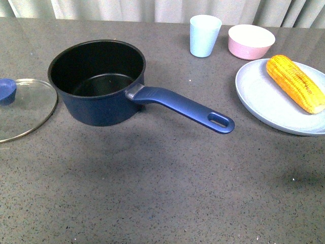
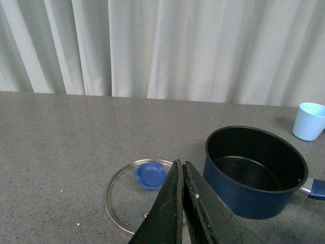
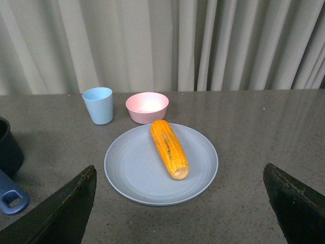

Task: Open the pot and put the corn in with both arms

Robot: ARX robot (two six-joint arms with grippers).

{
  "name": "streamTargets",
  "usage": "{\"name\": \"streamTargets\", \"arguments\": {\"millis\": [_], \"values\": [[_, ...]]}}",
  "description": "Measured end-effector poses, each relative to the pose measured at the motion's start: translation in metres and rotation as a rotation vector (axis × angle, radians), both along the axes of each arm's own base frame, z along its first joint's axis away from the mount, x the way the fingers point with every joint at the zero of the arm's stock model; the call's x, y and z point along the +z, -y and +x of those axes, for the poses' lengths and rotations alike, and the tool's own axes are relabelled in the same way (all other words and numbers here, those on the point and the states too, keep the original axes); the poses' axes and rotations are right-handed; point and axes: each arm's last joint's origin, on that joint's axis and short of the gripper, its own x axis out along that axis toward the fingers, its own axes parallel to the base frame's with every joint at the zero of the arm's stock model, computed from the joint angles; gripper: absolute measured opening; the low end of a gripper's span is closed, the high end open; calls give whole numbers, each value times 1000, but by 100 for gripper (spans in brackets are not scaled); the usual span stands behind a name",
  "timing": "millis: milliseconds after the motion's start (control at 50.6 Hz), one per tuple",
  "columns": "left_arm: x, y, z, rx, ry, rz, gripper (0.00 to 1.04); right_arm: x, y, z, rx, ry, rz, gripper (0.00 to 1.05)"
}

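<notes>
The navy pot stands open on the table, its black inside empty, its long handle pointing right. Its glass lid with the blue knob lies flat to the pot's left. The corn rests on a pale blue plate at the right. Neither arm shows in the front view. In the left wrist view my left gripper is shut and empty, above the table between the lid and pot. My right gripper is open wide, back from the corn and plate.
A light blue cup and a small pink bowl stand at the back, behind the plate. Pale curtains hang behind the table's far edge. Grey speckled tabletop lies in front of the pot.
</notes>
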Motion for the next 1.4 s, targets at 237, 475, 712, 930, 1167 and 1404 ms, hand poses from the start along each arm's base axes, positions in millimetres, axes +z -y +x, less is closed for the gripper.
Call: {"name": "streamTargets", "arguments": {"millis": [237,475,712,930,1167,1404], "values": [[0,0,-5,0,0,0,2,0,0,0,0,0,0,96],[-4,0,-15,0,-11,0,2,0,0,0,0,0,0,96],[-4,0,-16,0,-15,0,13,0,0,0,0,0,0,96],[-4,0,-16,0,-15,0,51,0,0,0,0,0,0,96],[-4,0,-16,0,-15,0,86,0,0,0,0,0,0,96],[-4,0,-16,0,-15,2,96,0,0,0,0,0,0,96]]}}
